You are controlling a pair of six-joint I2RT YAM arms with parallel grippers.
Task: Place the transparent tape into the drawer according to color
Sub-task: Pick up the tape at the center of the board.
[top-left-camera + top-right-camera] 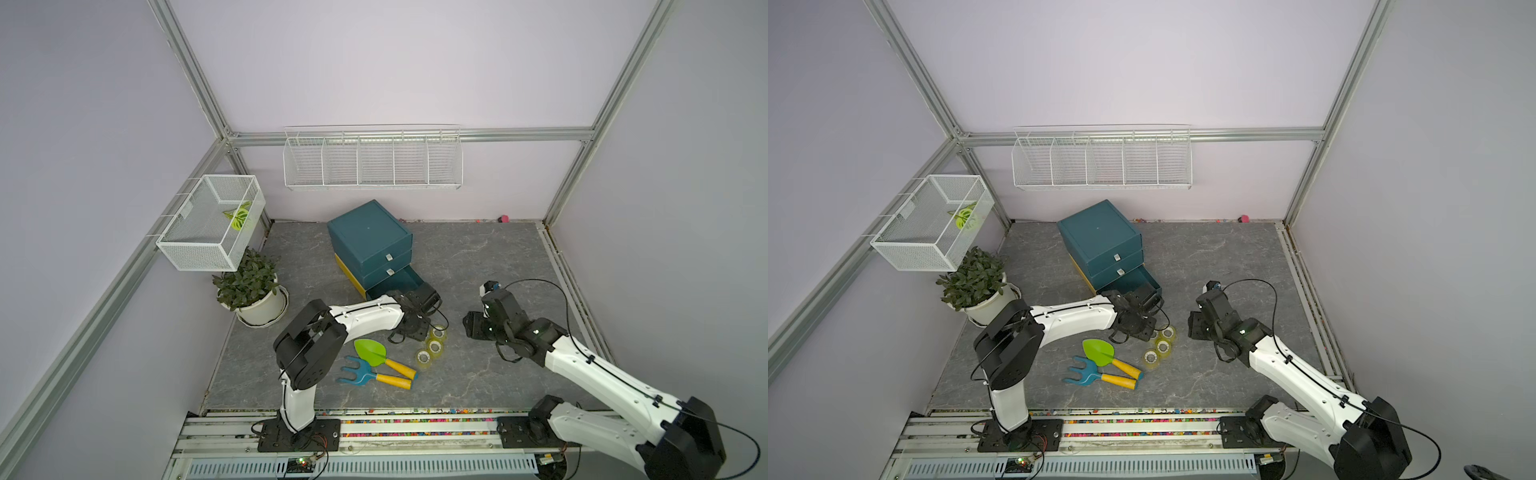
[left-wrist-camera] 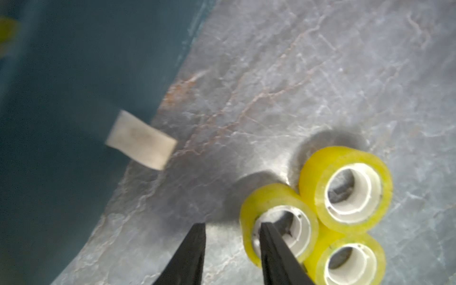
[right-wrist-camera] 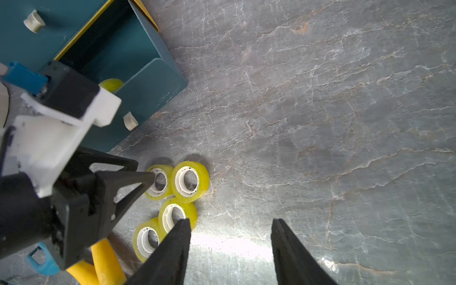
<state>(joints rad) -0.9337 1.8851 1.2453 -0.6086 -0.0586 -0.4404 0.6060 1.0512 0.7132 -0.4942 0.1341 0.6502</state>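
Four yellow tape rolls (image 3: 190, 181) clustered touching on the grey floor (image 3: 320, 111), all lying flat, core axis vertical, holes up, just in front of the open bottom drawer (image 3: 153, 81). Left gripper (image 2: 233, 225) narrow: one finger inside the core of the roll nearest the drawer (image 2: 269, 197), the other outside its wall, gap showing. Only the wrist views show a fifth roll (image 3: 111, 85) inside the drawer. Both top views hide the straddled roll under the gripper. Right gripper (image 3: 231, 222) wide, empty, beside the cluster

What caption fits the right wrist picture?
Left end effector, one finger inside a yellow tape roll, beside the open drawer.
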